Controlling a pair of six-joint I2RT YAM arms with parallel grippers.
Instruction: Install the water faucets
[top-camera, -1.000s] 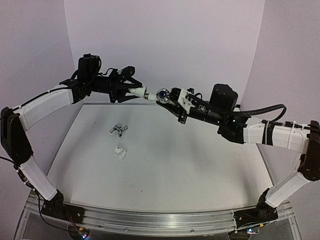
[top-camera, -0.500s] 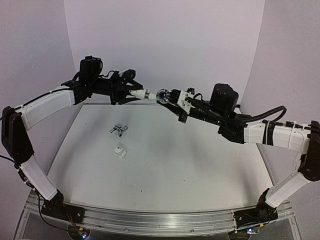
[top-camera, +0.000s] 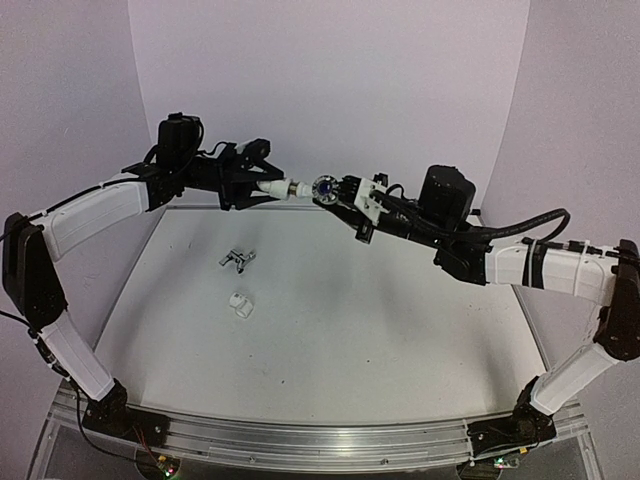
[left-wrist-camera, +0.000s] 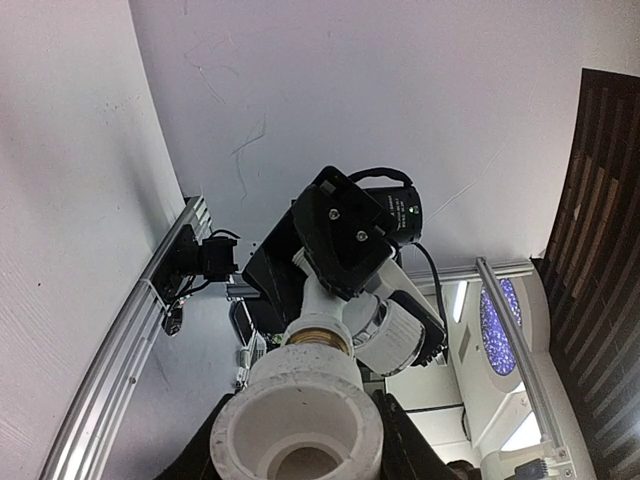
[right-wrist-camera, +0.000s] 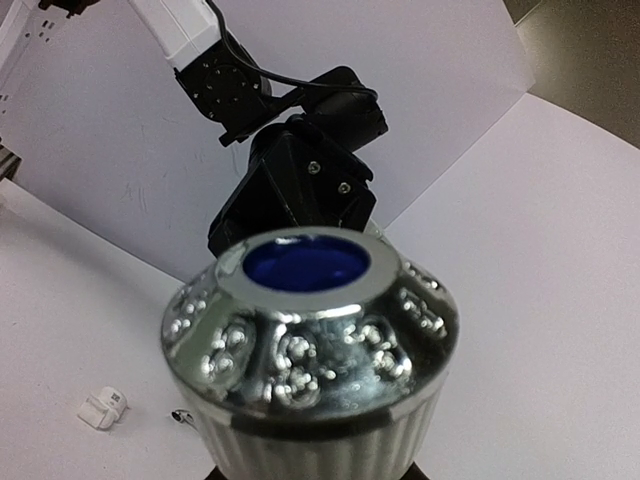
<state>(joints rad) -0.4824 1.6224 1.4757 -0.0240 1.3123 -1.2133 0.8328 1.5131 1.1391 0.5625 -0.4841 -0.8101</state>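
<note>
High above the back of the table, both grippers meet on one water faucet. My left gripper (top-camera: 262, 186) is shut on its white pipe fitting (top-camera: 275, 187), which fills the bottom of the left wrist view as an open white collar (left-wrist-camera: 298, 425) with a brass thread (left-wrist-camera: 318, 335) beyond it. My right gripper (top-camera: 348, 192) is shut on the faucet's chrome knob (top-camera: 325, 187) with a blue cap (right-wrist-camera: 305, 262). On the table lie a silver pronged piece (top-camera: 237, 258) and a small white part (top-camera: 240, 304), both untouched.
The white tabletop (top-camera: 380, 330) is enclosed by pale walls at the back and both sides. The small white part (right-wrist-camera: 104, 408) also shows far below the right wrist. A metal rail (top-camera: 300, 440) runs along the near edge between the arm bases.
The right wrist has turned a little with the knob. The left gripper has edged slightly, still gripping the fitting. The parts on the table have not moved.
</note>
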